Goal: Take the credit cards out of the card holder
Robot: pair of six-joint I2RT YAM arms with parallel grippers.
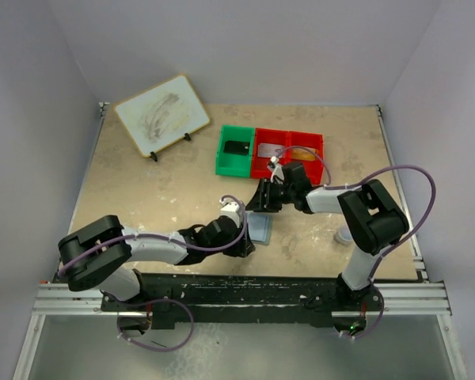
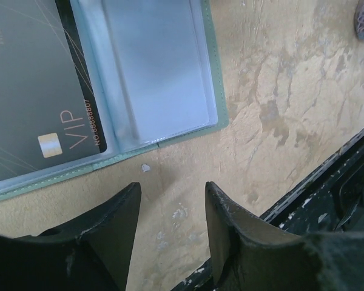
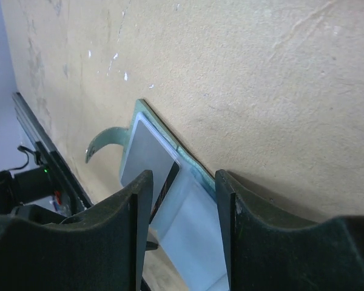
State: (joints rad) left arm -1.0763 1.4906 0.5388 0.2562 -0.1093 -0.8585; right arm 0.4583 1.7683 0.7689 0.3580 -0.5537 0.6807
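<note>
The card holder (image 1: pixel 260 229) lies open on the table between the two grippers. In the left wrist view its left panel (image 2: pixel 24 176) holds a dark card marked VIP (image 2: pixel 36 91), and its right panel (image 2: pixel 158 73) looks empty. My left gripper (image 2: pixel 173 189) is open and empty, just in front of the holder's near edge; it also shows in the top view (image 1: pixel 245 242). My right gripper (image 3: pixel 182 179) is open above the holder's far side, which shows between its fingers with the dark card (image 3: pixel 168 176) in its pocket. The right gripper also shows in the top view (image 1: pixel 262 201).
A green bin (image 1: pixel 224 158) with a black card in it and a red two-part bin (image 1: pixel 326 148) with cards stand at the back. A white board on a stand (image 1: pixel 162 115) is at the back left. A small round grey object (image 1: pixel 344 235) sits by the right arm.
</note>
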